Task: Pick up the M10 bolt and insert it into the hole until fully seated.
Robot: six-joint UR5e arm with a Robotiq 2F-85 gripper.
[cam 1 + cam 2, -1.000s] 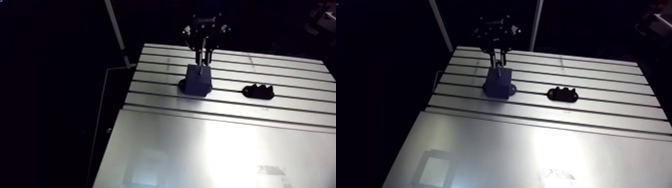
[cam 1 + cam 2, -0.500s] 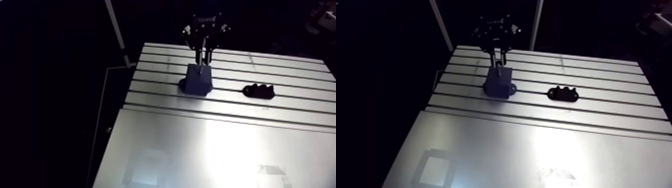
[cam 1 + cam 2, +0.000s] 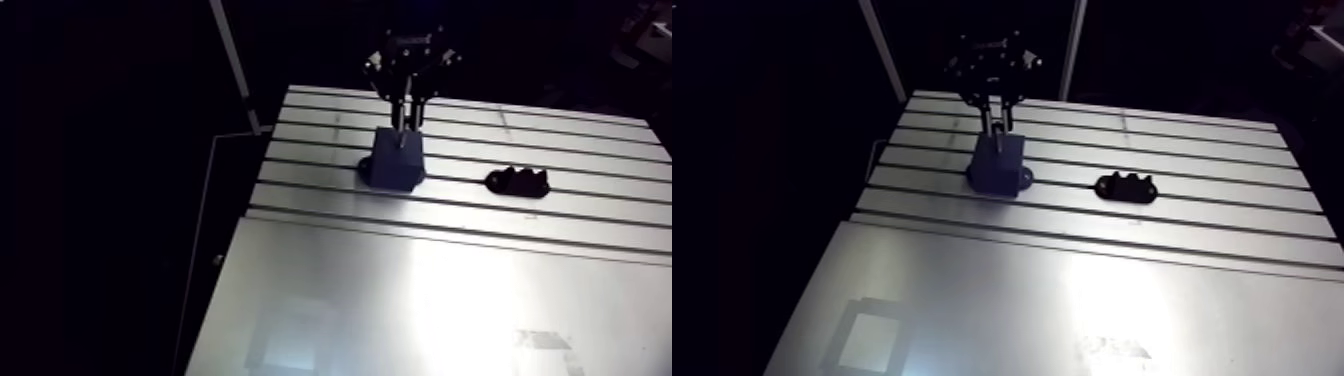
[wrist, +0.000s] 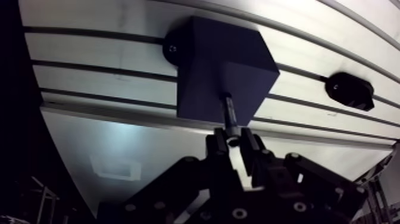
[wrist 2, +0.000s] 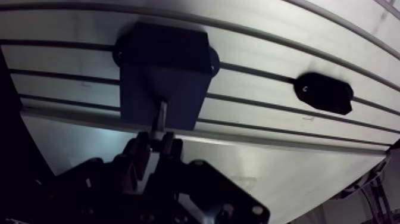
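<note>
Slim grey metal M10 bolt (image 4: 229, 112): upright, lower end meeting the top face of the dark blue square block (image 4: 220, 65). Black two-finger gripper (image 4: 233, 138): clamped on the bolt's upper end. Small black lobed holder (image 3: 517, 182): right of block, apart. Slotted aluminium table (image 3: 420, 300): beneath.

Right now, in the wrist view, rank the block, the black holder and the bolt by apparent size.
Largest: block.
Then: black holder.
Smallest: bolt; only a short stretch shows ahead of the claw gripping it.
</note>
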